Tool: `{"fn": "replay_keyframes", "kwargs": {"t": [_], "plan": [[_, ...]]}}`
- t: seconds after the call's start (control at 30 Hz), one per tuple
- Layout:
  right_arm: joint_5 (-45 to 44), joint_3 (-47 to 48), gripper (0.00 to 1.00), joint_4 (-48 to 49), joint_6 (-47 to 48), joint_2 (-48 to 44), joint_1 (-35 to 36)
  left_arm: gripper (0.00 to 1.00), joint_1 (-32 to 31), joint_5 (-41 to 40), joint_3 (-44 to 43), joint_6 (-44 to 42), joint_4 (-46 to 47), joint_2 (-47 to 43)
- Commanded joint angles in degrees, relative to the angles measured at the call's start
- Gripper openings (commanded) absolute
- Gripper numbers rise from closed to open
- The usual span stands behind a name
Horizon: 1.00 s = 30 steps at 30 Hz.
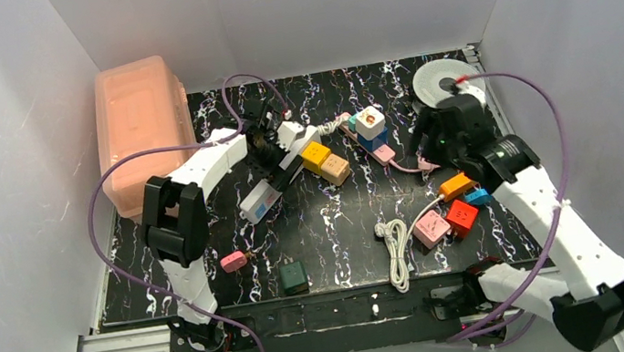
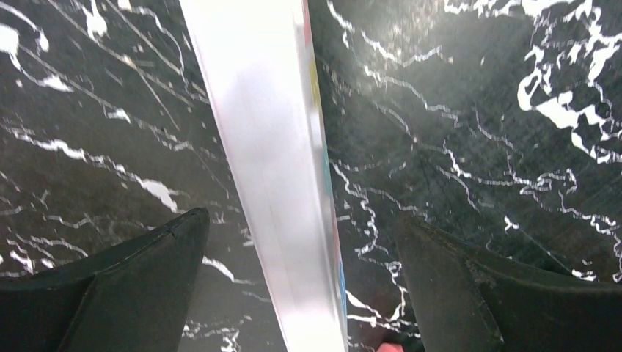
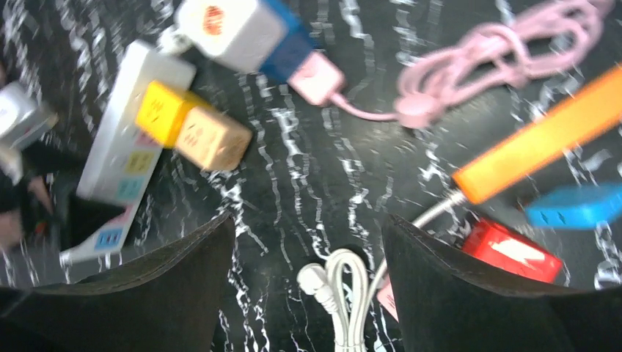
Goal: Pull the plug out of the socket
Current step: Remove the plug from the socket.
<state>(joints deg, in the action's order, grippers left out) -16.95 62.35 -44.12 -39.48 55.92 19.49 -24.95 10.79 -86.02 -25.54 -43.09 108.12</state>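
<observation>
The socket, a long white strip with pastel faces, lies slanted at the back left of the mat. A yellow block plug sits on it, with a tan block joined to its outer side. My left gripper hangs over the strip's middle. In the left wrist view it is open, one finger on each side of the socket, neither touching it. My right gripper is open and empty at the back right, well clear of the socket and the yellow plug.
A slim pink bar carrying blue and white cubes lies mid-back. An orange block and red, blue and pink adapters sit right. A coiled white cable, a green adapter and a salmon box are also here.
</observation>
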Motion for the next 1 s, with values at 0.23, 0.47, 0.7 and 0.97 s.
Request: {"fn": "replay_keyframes", "kwargs": {"t": [0.23,0.47,0.7,0.97], "plan": [[6.85,15.82,0.83,11.67,20.33,18.87,16.09,0.78,0.56,7.64,0.17,0.49,3.94,2.32],[11.31,23.92,0.85,14.19,27.88,34.27,17.8,0.55,3.54,9.58,4.98,0.4,6.63,-1.16],[12.81,30.11,0.87,16.26,34.06,46.51,18.1,0.25,4.89,10.94,5.28,1.54,8.87,-1.07],[18.93,26.84,0.85,25.58,36.25,50.69,18.28,0.0,5.04,11.65,4.59,3.46,9.52,-0.57]]}}
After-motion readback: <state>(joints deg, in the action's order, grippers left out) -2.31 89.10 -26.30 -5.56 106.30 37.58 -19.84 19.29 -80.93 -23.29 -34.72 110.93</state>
